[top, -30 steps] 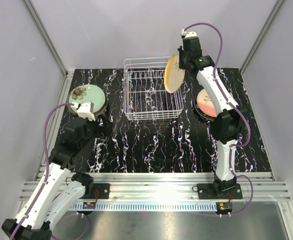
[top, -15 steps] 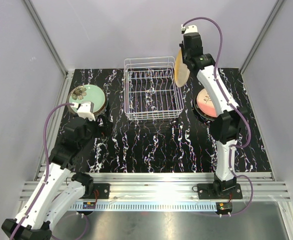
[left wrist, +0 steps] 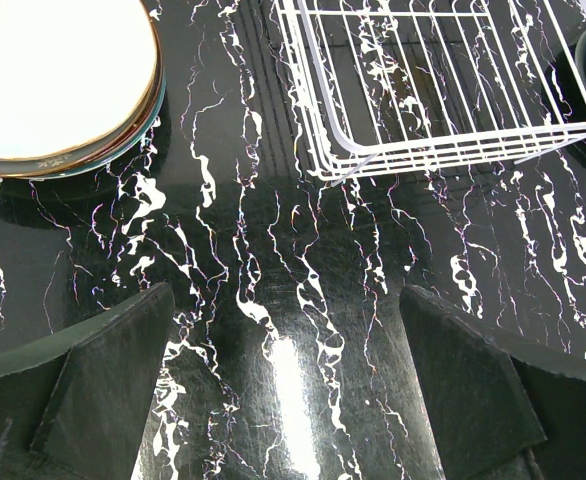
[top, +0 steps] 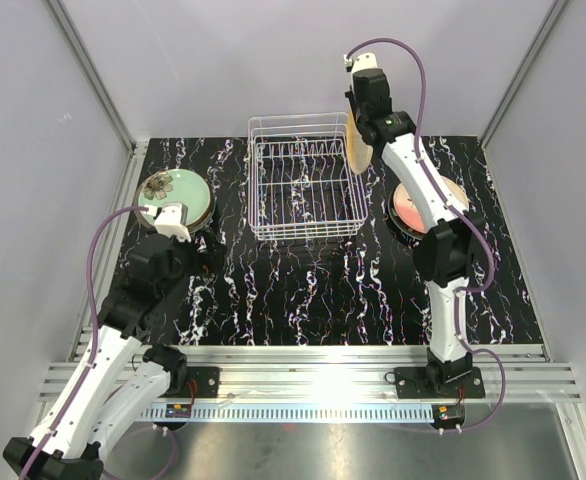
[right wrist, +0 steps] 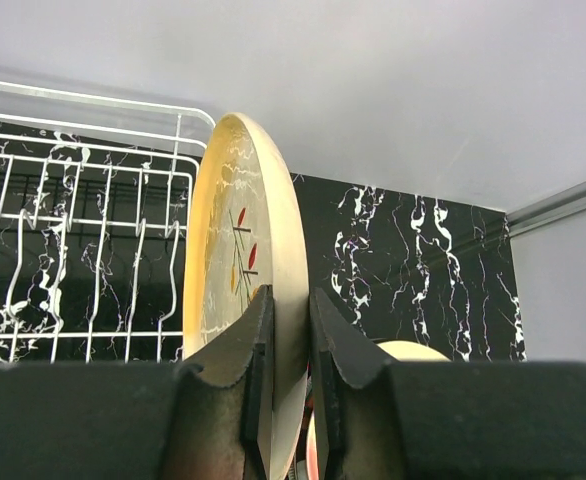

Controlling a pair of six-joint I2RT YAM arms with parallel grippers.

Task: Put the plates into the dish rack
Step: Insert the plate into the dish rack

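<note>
My right gripper (right wrist: 290, 330) is shut on the rim of a cream plate with red and green marks (right wrist: 235, 260), held on edge and upright. In the top view this plate (top: 355, 145) hangs at the right wall of the white wire dish rack (top: 273, 215), near its back corner. The rack (right wrist: 73, 220) holds no plates. A stack topped by a mint-green floral plate (top: 173, 195) lies at the left. A stack topped by an orange plate (top: 413, 205) lies at the right, partly under the right arm. My left gripper (left wrist: 283, 390) is open and empty above the black marble table.
In the left wrist view the plate stack's rim (left wrist: 123, 130) is at upper left and the rack's near corner (left wrist: 333, 165) at upper right. Grey walls and metal frame posts close the table on three sides.
My right gripper has turned the cream plate a little more edge-on and carried it back and up along the rack's right side. The left arm has not moved.
</note>
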